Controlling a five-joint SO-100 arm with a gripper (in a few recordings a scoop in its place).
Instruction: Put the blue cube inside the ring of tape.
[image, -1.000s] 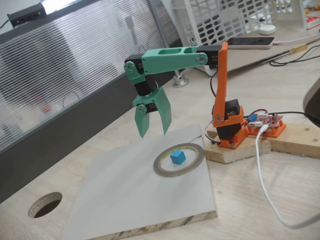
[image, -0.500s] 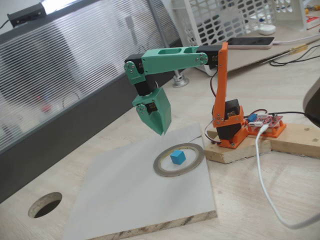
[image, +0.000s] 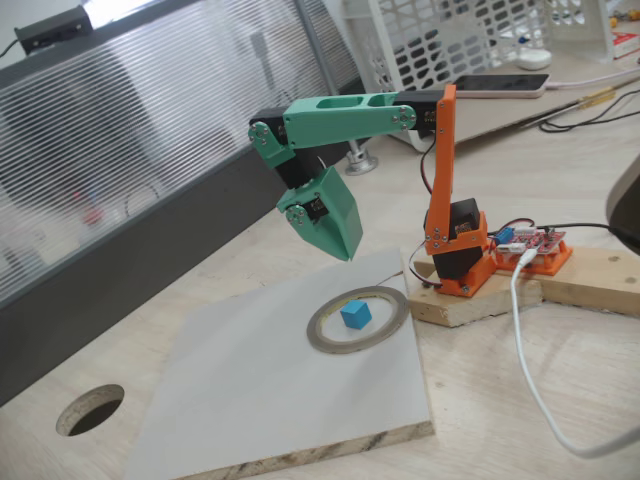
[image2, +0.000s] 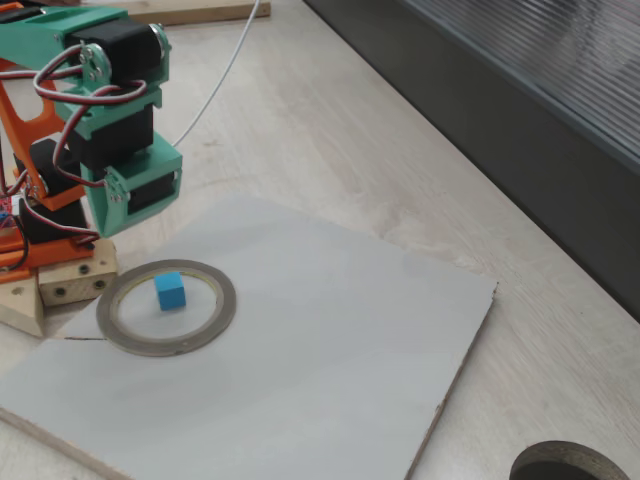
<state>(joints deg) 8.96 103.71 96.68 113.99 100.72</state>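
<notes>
The blue cube (image: 355, 315) (image2: 170, 290) rests on the white board inside the ring of tape (image: 330, 340) (image2: 210, 335), which lies flat. My green gripper (image: 346, 250) (image2: 108, 222) hangs in the air above and behind the ring, shut with nothing between its fingers. It is well clear of both the cube and the ring.
The white board (image: 260, 400) (image2: 330, 330) lies on the wooden table. A dark round hole (image: 90, 408) (image2: 565, 465) is cut in the tabletop beside the board. The orange arm base (image: 455, 255) sits on a wood block, with a white cable (image: 535, 380) trailing to the right.
The gripper closed from open to shut, then moved level a little toward the arm base. The cube stayed inside the ring.
</notes>
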